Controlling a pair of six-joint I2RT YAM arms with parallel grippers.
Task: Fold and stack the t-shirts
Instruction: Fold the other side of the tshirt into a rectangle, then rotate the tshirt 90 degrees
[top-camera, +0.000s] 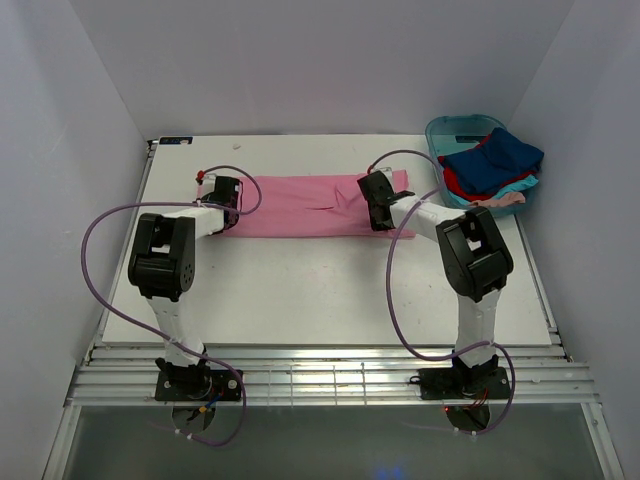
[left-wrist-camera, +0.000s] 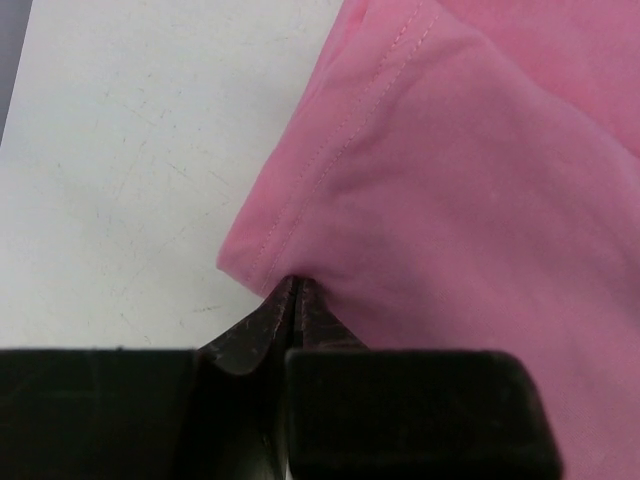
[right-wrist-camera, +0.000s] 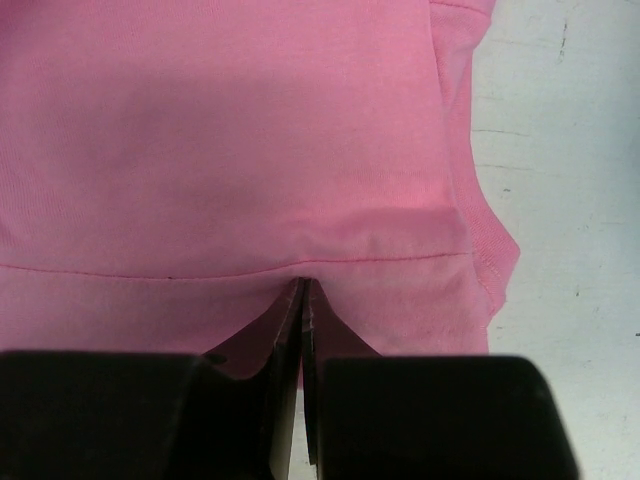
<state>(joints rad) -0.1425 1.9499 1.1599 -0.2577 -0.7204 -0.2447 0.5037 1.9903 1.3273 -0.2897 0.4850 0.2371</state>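
Left gripper (left-wrist-camera: 293, 292) — jaws pinched together on the left end of the pink t-shirt (top-camera: 305, 205), at a stitched edge. Pink t-shirt: folded to a long band on the far half of the worktop (top-camera: 320, 290), long axis parallel to the far edge, ends pointing left and right. Right gripper (right-wrist-camera: 303, 290) — clamped on its right end. Teal tub (top-camera: 455, 130), far right corner: dark blue, red, turquoise t-shirts (top-camera: 495, 165) heaped.

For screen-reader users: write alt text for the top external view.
A robot's left claw and right claw, both shut, pinch opposite ends of a pink t-shirt lying flat on a table. A teal tub of coloured shirts sits far right.
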